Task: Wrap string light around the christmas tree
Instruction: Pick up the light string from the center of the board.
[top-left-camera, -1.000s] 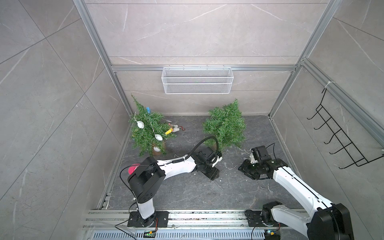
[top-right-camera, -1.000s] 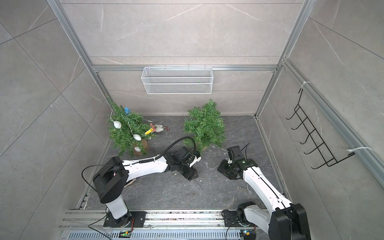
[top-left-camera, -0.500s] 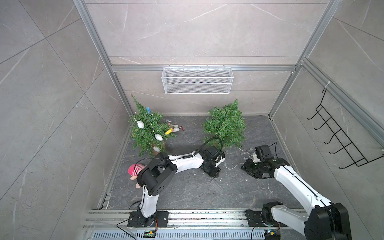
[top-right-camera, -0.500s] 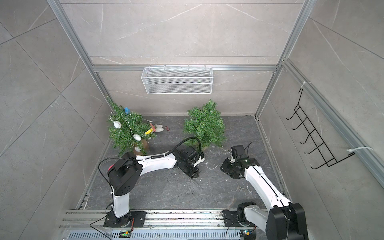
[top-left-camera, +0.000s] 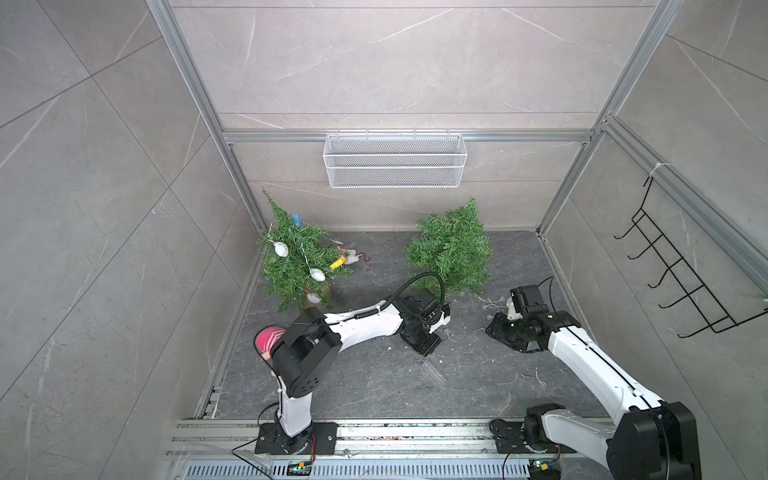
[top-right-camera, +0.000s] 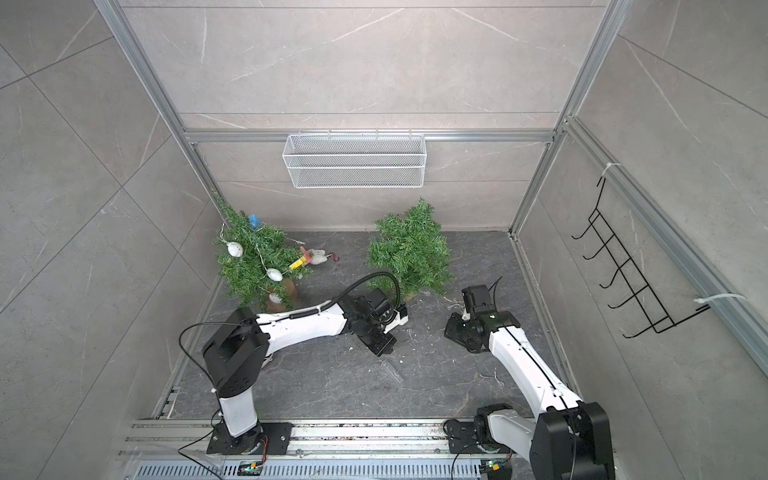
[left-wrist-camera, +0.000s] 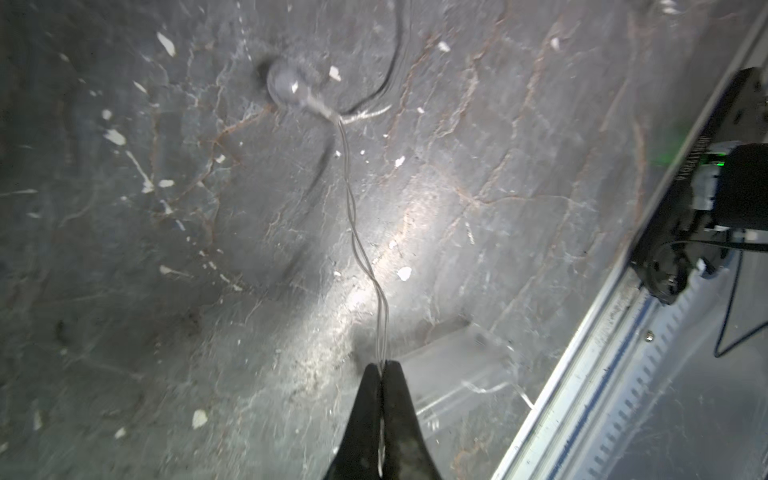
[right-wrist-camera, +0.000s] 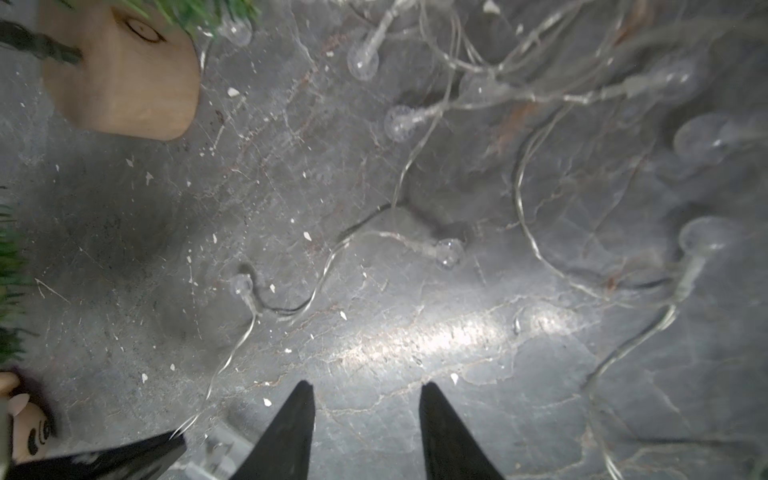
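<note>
Grasp step: string light (left-wrist-camera: 357, 232) clamped in L gripper (left-wrist-camera: 380, 368), frame bottom; R gripper (right-wrist-camera: 365, 390) apart, empty. Next: to be lifted toward tree (top-left-camera: 451, 249).

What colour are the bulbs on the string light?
Clear and colourless; the string light shows best in the right wrist view.

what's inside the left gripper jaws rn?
The string light wire, pinched at the tips of the shut left gripper. How far it runs back between the fingers is hidden.

The left arm (top-left-camera: 365, 328) and right arm (top-left-camera: 590, 361) have white shells and black joints; a black cable (top-left-camera: 428, 274) arcs off the left one. The end effector fingers (right-wrist-camera: 291, 432) are black and tapered.
</note>
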